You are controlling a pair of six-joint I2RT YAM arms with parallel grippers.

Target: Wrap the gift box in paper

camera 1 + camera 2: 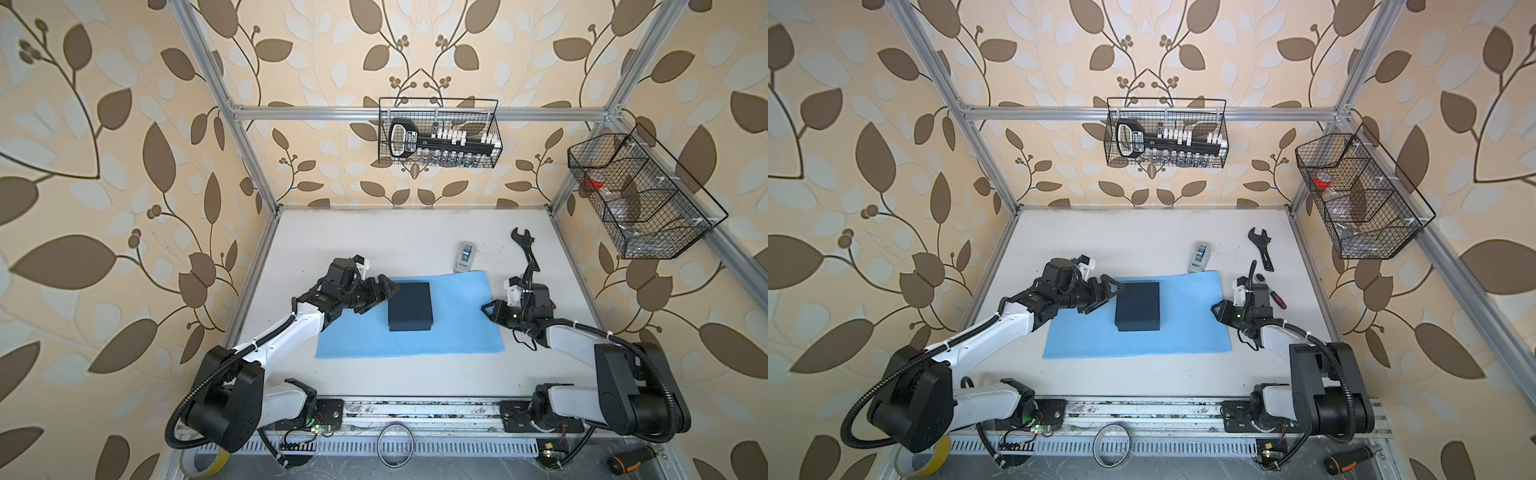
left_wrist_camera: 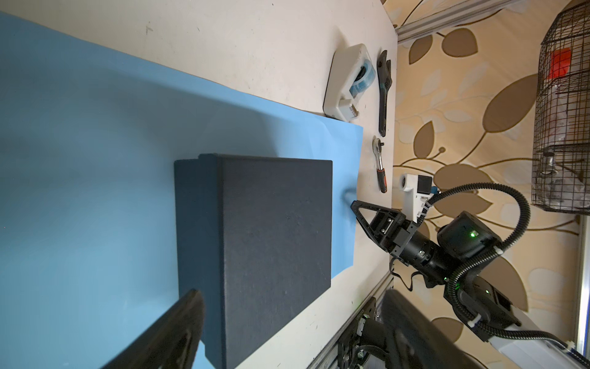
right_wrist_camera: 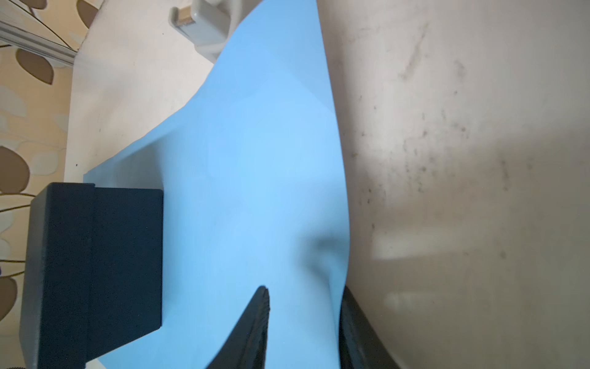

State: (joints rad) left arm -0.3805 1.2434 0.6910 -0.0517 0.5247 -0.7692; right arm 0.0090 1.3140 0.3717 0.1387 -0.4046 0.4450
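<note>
The black gift box [image 1: 409, 305] [image 1: 1138, 305] sits lid up on the middle of the light blue paper [image 1: 457, 328] [image 1: 1183, 332], which lies on the white table. My left gripper [image 1: 384, 296] [image 1: 1111, 293] stands wide open at the box's left side, nothing between its fingers; in the left wrist view the box [image 2: 274, 223] lies just ahead of them. My right gripper [image 1: 486, 309] [image 1: 1214, 309] [image 3: 303, 297] is at the paper's right edge. One finger is above the sheet [image 3: 255, 159] and one under its raised edge, with a gap still showing.
A grey-white tape dispenser [image 1: 465, 255] touches the paper's far right corner. A black wrench [image 1: 524, 245] and a ratchet [image 1: 1273, 293] lie behind the right arm. Wire baskets [image 1: 440, 133] [image 1: 640, 195] hang on the frame. A tape roll [image 1: 208, 461] and screwdriver [image 1: 631, 457] lie in front.
</note>
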